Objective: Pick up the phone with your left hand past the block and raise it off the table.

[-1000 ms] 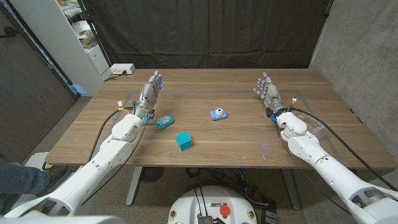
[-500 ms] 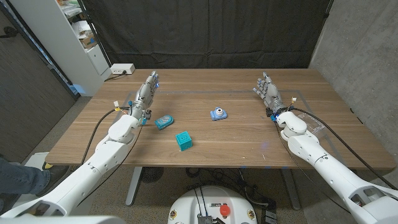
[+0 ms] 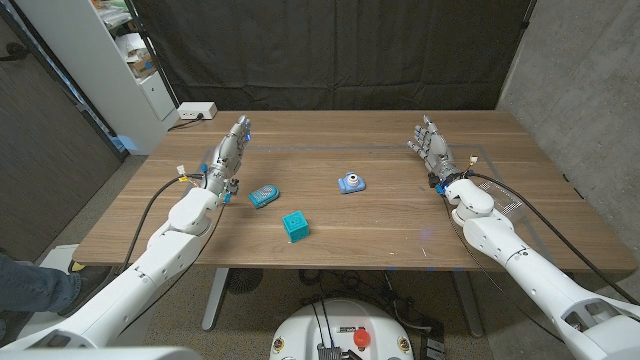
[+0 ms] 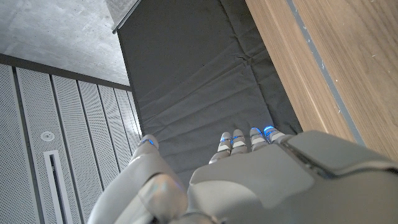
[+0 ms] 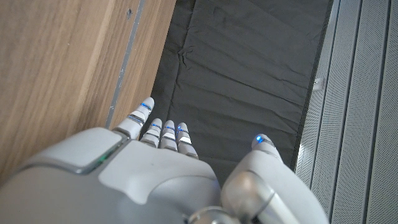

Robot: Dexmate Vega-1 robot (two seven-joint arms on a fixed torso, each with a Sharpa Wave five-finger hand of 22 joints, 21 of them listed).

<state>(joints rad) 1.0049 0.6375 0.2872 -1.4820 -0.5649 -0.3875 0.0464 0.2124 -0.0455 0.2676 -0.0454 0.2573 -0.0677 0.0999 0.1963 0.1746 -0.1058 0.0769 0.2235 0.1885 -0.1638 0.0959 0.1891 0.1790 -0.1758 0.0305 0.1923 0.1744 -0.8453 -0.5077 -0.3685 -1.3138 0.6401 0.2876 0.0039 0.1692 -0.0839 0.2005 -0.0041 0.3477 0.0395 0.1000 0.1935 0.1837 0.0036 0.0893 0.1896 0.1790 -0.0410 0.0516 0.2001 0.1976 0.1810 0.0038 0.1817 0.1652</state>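
Observation:
A teal toy phone (image 3: 264, 195) lies on the wooden table (image 3: 380, 235) left of centre. A teal block (image 3: 294, 225) stands just in front of it and slightly to its right. My left hand (image 3: 229, 154) is upright and open to the left of the phone and a little behind it, apart from it, holding nothing. My right hand (image 3: 430, 146) stands open at the far right of the table, also holding nothing. The left wrist view shows the palm side of the left hand (image 4: 249, 180) with fingers straight. The right wrist view shows the palm side of the right hand (image 5: 143, 174) likewise.
A small blue toy camera (image 3: 350, 183) sits near the table's middle, right of the phone. A white power strip (image 3: 196, 111) lies at the back left corner beside a white shelf (image 3: 120, 50). A black curtain (image 3: 330, 50) hangs behind the table.
My left hand has drifted a little to the left, away from the phone. The right hand, phone, block and camera have not moved.

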